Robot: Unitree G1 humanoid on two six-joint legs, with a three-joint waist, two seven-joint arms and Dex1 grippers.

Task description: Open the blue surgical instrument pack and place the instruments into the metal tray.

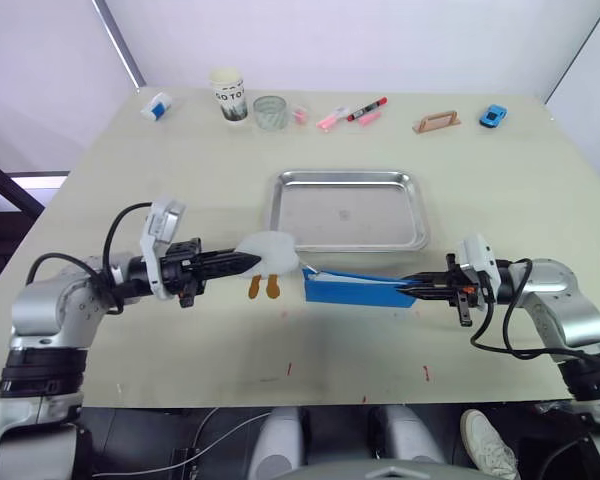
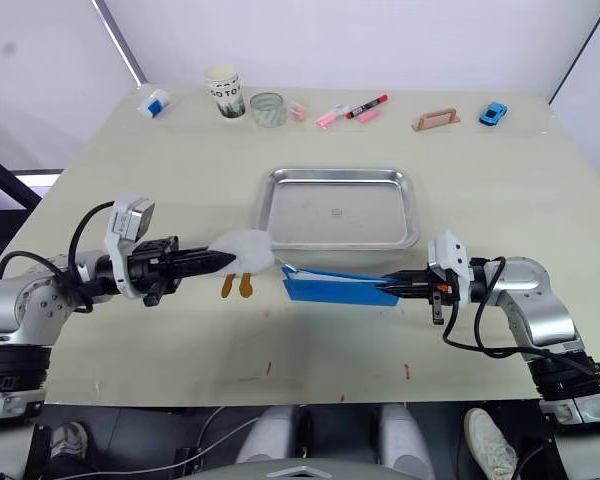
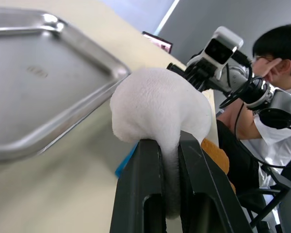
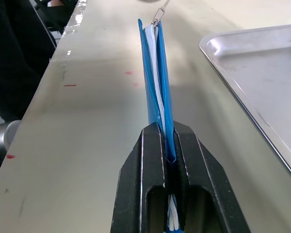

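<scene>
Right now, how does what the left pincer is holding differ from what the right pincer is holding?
The left pincer grips a white plush toy, soft and rounded with orange feet; the right pincer grips the blue surgical instrument pack, flat and rectangular. The toy lies nearer the metal tray than the pack does. Both are clamped near the table's front.

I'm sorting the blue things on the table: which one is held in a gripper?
The blue surgical instrument pack, clamped on edge by the right gripper. The small blue toy car sits untouched at the far edge.

Paper cup [image 1: 228, 94], glass [image 1: 270, 112], markers [image 1: 366, 108], toy car [image 1: 493, 116] line the table's far edge.
</scene>
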